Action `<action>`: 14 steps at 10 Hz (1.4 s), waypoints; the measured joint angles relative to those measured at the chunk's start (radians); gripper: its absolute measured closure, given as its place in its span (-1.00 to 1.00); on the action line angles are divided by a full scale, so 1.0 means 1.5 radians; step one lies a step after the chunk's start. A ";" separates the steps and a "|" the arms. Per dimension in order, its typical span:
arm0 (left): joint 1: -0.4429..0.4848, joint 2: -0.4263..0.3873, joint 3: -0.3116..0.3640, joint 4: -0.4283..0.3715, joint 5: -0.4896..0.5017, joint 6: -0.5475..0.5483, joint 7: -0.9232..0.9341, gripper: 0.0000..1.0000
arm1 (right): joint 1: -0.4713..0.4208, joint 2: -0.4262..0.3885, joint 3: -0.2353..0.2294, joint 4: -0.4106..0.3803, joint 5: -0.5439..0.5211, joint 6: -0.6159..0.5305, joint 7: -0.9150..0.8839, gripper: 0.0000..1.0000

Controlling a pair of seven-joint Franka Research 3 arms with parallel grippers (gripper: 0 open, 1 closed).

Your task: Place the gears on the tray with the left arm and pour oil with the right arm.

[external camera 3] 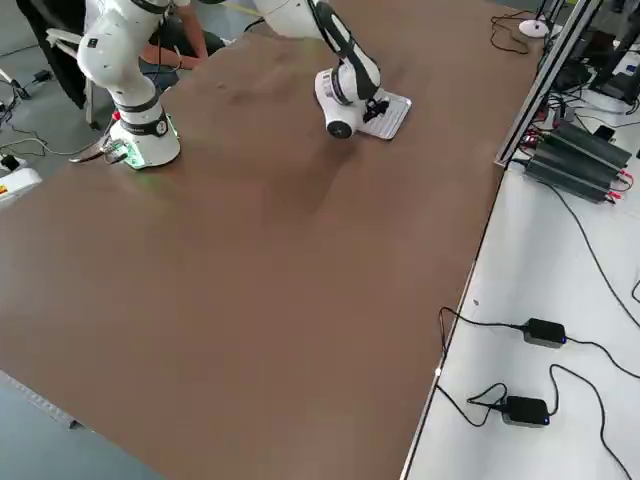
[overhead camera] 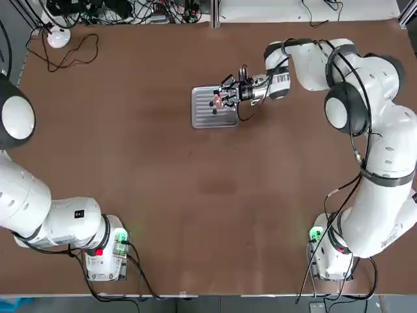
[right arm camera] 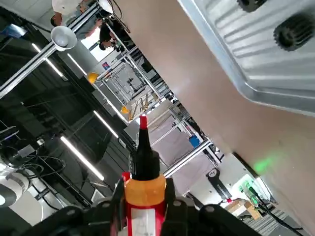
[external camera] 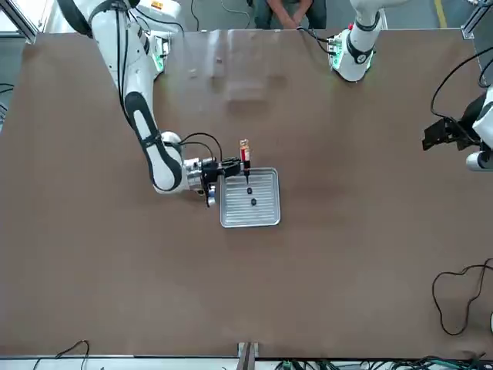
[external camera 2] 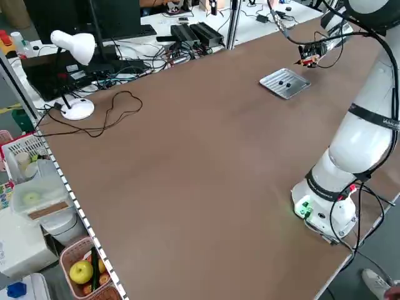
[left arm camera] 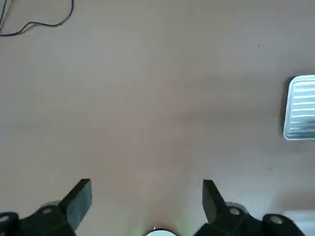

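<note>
The ribbed silver tray (overhead camera: 203,117) lies at the table's far middle, with two small dark gears (external camera: 249,190) (external camera: 253,203) lying on it. My right gripper (overhead camera: 228,98) hangs over the tray's edge nearest the right arm, shut on the oil bottle (external camera: 244,153), which is tilted. In the right wrist view the bottle (right arm camera: 143,184) sits between the fingers, its dark nozzle free, and both gears (right arm camera: 295,32) show on the tray (right arm camera: 256,91). My left gripper (left arm camera: 146,201) is open and holds nothing, far from the tray (left arm camera: 301,114), over bare table.
A white desk lamp (overhead camera: 57,37) with a looping black cable (overhead camera: 71,55) stands at the far left corner. Both arm bases (overhead camera: 107,251) (overhead camera: 329,251) sit at the near edge. Cables and power bricks lie beyond the table's far edge.
</note>
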 joint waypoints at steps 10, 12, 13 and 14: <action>0.002 0.000 0.002 -0.037 -0.023 0.043 0.006 -0.98 | -0.149 -0.115 -0.079 -0.001 -0.293 -0.072 -0.253 0.34; 0.002 0.000 0.003 -0.033 -0.023 0.044 0.006 -0.98 | -0.153 -0.118 -0.176 -0.005 -0.368 -0.129 -0.409 0.34; 0.002 -0.001 0.003 -0.031 -0.023 0.044 0.006 -0.98 | -0.157 -0.119 -0.222 -0.008 -0.399 -0.161 -0.478 0.34; 0.002 -0.002 0.003 -0.031 -0.023 0.044 0.006 -0.98 | -0.166 -0.119 -0.251 -0.010 -0.430 -0.181 -0.547 0.34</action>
